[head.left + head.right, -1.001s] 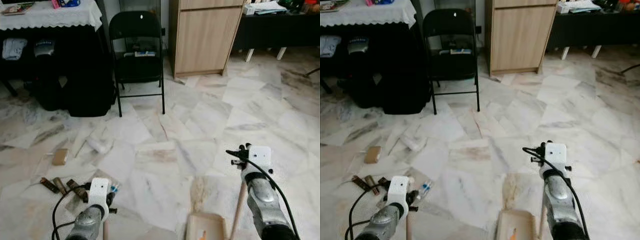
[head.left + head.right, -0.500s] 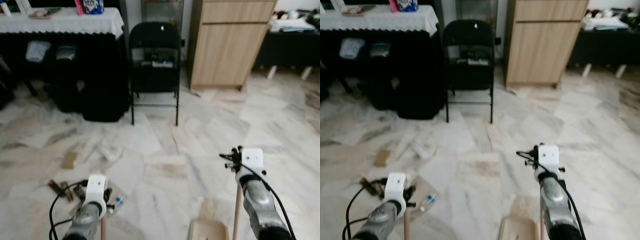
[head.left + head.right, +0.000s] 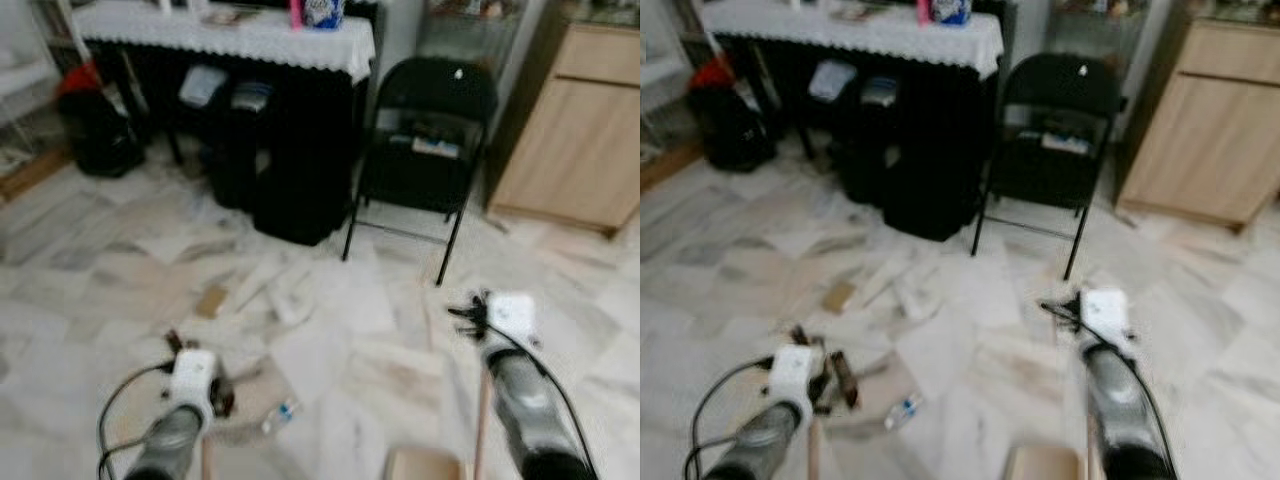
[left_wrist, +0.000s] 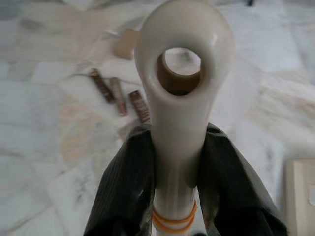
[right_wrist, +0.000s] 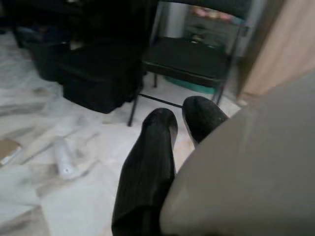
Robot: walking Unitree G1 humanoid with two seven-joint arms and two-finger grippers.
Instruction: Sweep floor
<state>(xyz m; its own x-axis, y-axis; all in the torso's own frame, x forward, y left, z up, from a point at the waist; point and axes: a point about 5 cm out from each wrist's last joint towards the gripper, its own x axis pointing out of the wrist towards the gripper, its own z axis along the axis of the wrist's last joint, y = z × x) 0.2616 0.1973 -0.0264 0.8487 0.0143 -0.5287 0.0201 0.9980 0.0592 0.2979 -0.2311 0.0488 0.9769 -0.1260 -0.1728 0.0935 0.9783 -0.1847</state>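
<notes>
Marble floor (image 3: 330, 330), pale with grey and tan veins, spreads out below us, and we place everything against the black folding chair (image 3: 425, 140) that stands on it.

Far to the chair's left sits a table (image 3: 240, 30) under a white lace-edged cloth, with dark bags beneath it. Nearer us and left of the chair, litter lies on the tiles: a flat tan cardboard piece (image 3: 210, 300), a pale crumpled roll (image 3: 290, 300), several short brown sticks (image 4: 120, 96), and a small clear bottle (image 3: 902, 408).

Our left tool (image 4: 179, 196) is held well above that litter, well left of the chair. Its two ribbed black fingers (image 4: 123, 191) are closed on a smooth cream plastic handle (image 4: 179, 98), rounded at the end with a hanging hole, orange bands circling it just below the grip.

Our right tool (image 5: 184, 123) sits in front of the chair, slightly to its right. Its textured black fingers (image 5: 147, 167) lie close together with a narrow gap at the tips; a blurred beige mass crowds the wrist view, so we cannot tell what they hold. A thin wooden pole (image 3: 480, 425) runs down beside that arm, and a tan dustpan (image 3: 425, 465) rests on the floor just left of the pole.

Right of the chair stands a light wooden cabinet (image 3: 580, 130) with flat, plain panels.
</notes>
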